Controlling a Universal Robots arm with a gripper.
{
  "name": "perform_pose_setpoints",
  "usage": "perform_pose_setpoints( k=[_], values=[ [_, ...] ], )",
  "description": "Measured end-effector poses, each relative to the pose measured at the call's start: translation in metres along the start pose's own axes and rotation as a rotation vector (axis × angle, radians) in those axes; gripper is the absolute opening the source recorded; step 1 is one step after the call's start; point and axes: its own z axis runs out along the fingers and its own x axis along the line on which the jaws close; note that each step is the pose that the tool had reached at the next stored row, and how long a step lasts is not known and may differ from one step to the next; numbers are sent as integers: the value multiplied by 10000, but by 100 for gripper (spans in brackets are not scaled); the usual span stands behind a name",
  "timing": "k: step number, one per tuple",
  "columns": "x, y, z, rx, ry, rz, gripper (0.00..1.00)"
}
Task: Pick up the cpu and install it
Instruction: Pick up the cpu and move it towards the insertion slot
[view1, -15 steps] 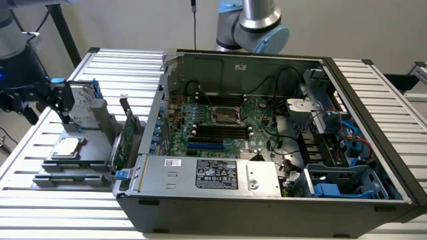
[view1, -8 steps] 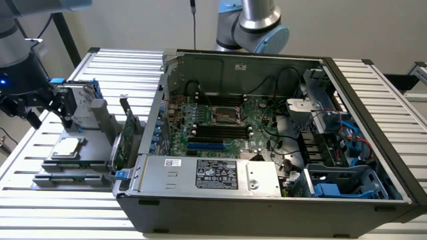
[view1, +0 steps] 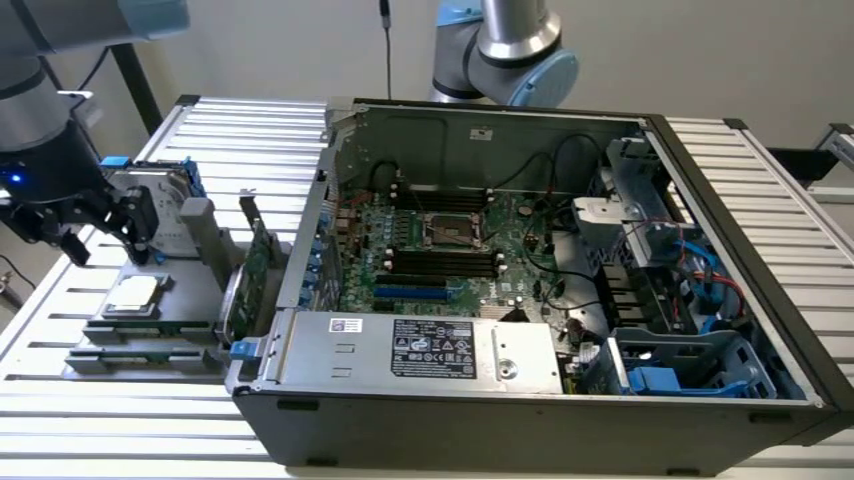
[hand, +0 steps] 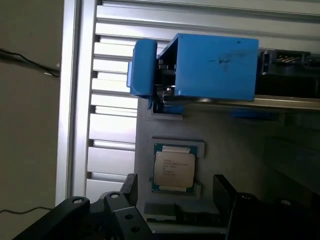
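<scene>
Above cpu (hand: 173, 168), gripper (view1: 104, 245) held wide, nothing gripped; cpu seated near tray (hand: 225, 150) edge, judged light, stiff, fragile; best pinched at opposite sides.

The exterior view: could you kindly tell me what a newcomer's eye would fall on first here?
The open computer case dominates the middle, its green motherboard laid bare. On the exterior view's left, the small silver cpu sits in a grey holder, with the arm's jaws open above it. A blue-railed hard drive stands close by.
</scene>
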Motion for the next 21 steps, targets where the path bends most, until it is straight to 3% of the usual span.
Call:
perform_pose_setpoints(
  k=[21],
  values=[
    [-4,-20,382,-18,-27,69,71]
  ],
)
